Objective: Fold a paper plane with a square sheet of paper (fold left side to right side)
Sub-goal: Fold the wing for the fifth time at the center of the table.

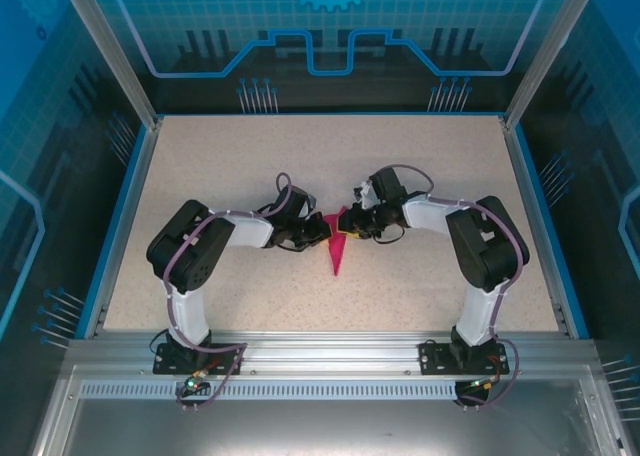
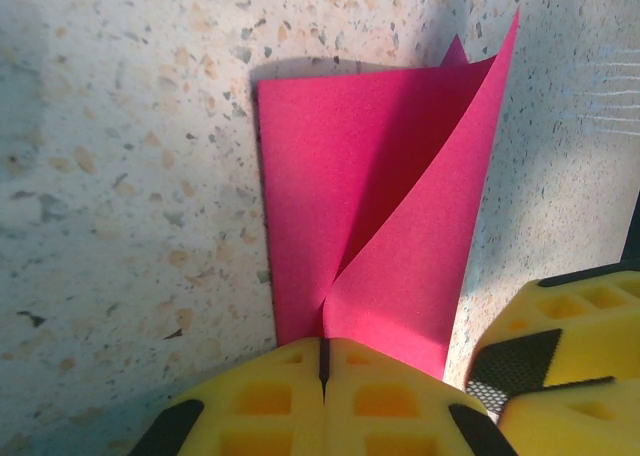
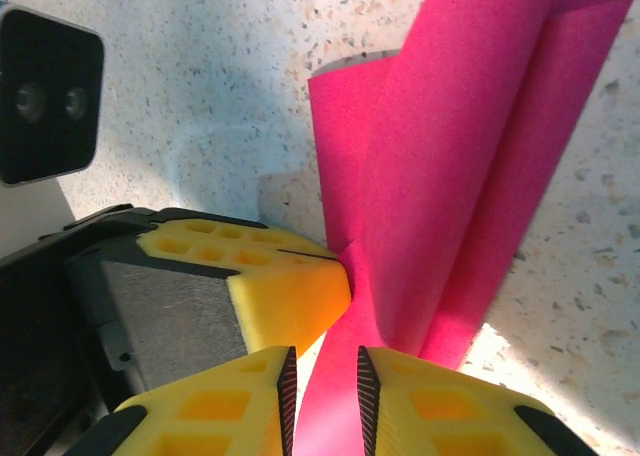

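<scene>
At mid-table, between the two arms: one pink paper (image 1: 338, 248), part-folded, lying on the speckled table (image 1: 200, 176).

Item 1, position. From above I read the paper as a narrow wedge. Its long axis runs far to near, and its point is toward the arm bases. Both grippers meet at the wide far end, and the point lies free.

Item 2, left gripper (image 2: 324, 348). It is clamped tight on the paper's edge, just where a crease comes in. It reaches in from the left side. From its wrist camera, one layer lies flat on the table and a second curls up and away to the right.

Item 3, right gripper (image 3: 322, 381). It comes in from the right, close beside the left one. The two are almost touching. The paper passes between its pads, which stand a little apart. Whether they bite the paper I cannot tell.

Item 4, relation that matters. Both arms are equally near. The raised flap leans toward the right gripper's side, so I judge that a left-to-right fold turns on that flap being carried over the long axis.

Item 5, not made out. From above, the grippers cover the wide end. I cannot count the layers. From above, the grippers hide part of the far edge.
</scene>
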Controlling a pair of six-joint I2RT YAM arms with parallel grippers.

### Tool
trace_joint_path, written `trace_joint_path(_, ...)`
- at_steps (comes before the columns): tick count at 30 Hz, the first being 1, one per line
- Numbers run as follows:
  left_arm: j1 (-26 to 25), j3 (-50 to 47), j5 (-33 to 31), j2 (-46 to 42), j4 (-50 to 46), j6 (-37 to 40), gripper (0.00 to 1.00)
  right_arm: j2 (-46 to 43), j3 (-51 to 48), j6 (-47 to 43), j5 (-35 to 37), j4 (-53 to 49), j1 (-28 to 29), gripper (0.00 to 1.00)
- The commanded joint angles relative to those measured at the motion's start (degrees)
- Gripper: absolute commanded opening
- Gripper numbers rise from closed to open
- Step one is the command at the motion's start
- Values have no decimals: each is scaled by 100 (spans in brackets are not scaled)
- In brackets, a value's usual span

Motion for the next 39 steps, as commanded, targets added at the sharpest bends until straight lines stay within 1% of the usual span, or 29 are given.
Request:
trace_joint_path(1, 53, 6, -366, 193, -484, 129, 0, 162, 119, 8, -167, 35, 33, 25)
trace_joint_path(7, 44, 7, -433, 195, -557, 136, 0, 229, 180, -15, -133, 4, 31, 25)
trace_joint_path(12, 47, 15, -538, 178, -681, 138, 0, 312, 277, -121, 74, -265, 33, 26)
trace_joint_path(18, 48, 13, -650, 186, -812, 137, 0, 456, 328, -138, 171, -332, 32, 26)
trace_joint_path(29, 43, 7, -788, 221, -941, 116, 0, 589, 345, -221, 227, -457, 25, 26)
trace_joint_path(32, 48, -2, -755, 222, -907, 120, 0, 299, 270, -249, 196, -386, 0, 26)
trace_joint_path(36, 46, -11, -735, 204, -873, 137, 0, -289, 104, -246, -31, -319, -80, 27)
trace_joint_path(39, 35, -20, -715, 195, -844, 129, 0, -640, -49, -192, -156, -521, -13, 26)
